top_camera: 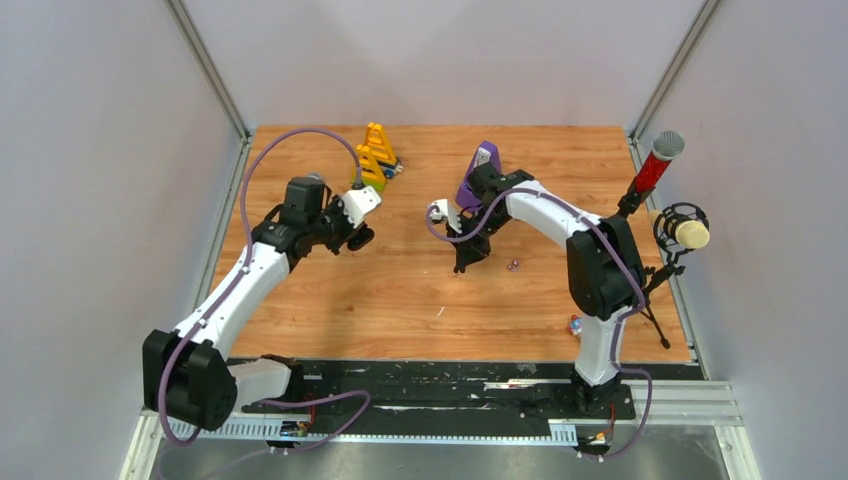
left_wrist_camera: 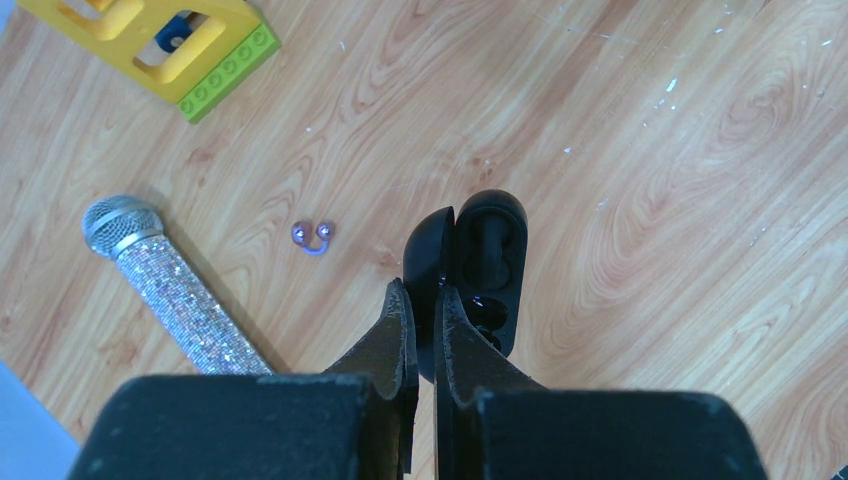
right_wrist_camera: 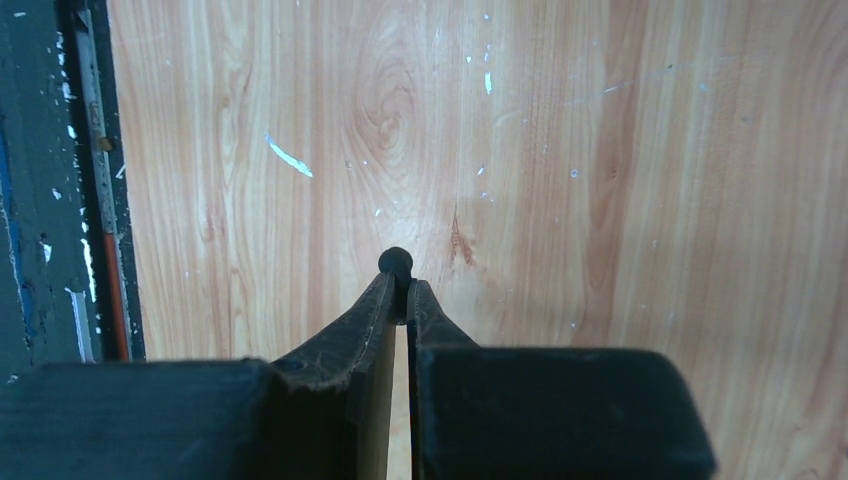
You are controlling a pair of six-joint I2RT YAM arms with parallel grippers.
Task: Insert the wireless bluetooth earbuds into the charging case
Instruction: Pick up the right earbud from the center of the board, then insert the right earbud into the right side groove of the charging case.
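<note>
Over on the right, the right gripper (right_wrist_camera: 400,297) is pinched shut on one tiny black earbud (right_wrist_camera: 396,263) while the left gripper (left_wrist_camera: 422,312) clamps the open charging case (left_wrist_camera: 490,255) by its edge, so I'd line it up square over a socket (left_wrist_camera: 486,238) and ease in slow

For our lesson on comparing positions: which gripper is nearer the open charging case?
Left. The left gripper is clamped on the charging case, touching it. The right gripper, pinching an earbud, is apart from the case, well off to its right.
</note>
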